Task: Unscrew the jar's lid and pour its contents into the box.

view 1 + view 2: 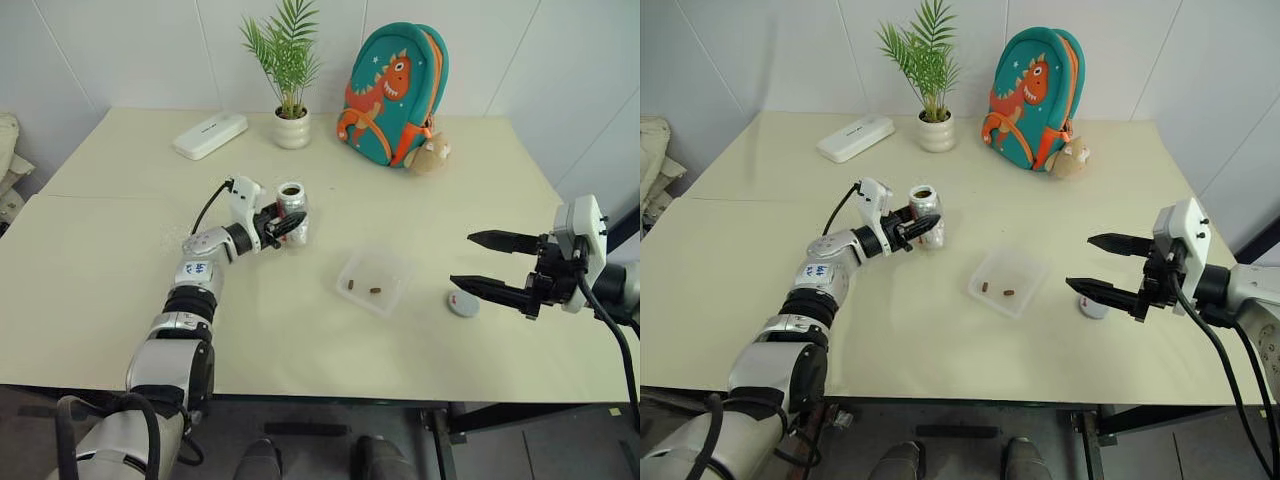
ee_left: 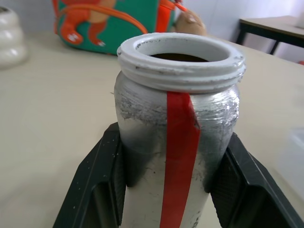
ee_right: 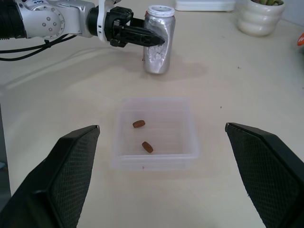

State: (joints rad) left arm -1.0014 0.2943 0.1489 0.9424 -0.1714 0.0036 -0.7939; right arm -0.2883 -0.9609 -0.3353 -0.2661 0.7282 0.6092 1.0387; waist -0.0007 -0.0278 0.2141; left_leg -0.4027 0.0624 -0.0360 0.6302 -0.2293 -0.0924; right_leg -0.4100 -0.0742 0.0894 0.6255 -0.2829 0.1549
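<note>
Two brown pellets, the contents (image 3: 142,135), lie in the box (image 1: 374,281), a clear shallow tray near the middle of the surface (image 1: 120,260). The left tool (image 1: 283,225) is clamped on the jar (image 1: 292,212), which is held upright and uncapped above the surface, its white threaded rim bare and its red stripe facing the wrist camera. The right tool (image 1: 490,264) hangs above the surface with its fingers spread wide and nothing between them. The lid (image 1: 462,304) lies flat just below it, to the right of the box. Behind stand a potted plant (image 1: 289,60), a white case (image 1: 210,134) and a dinosaur backpack (image 1: 396,92).
</note>
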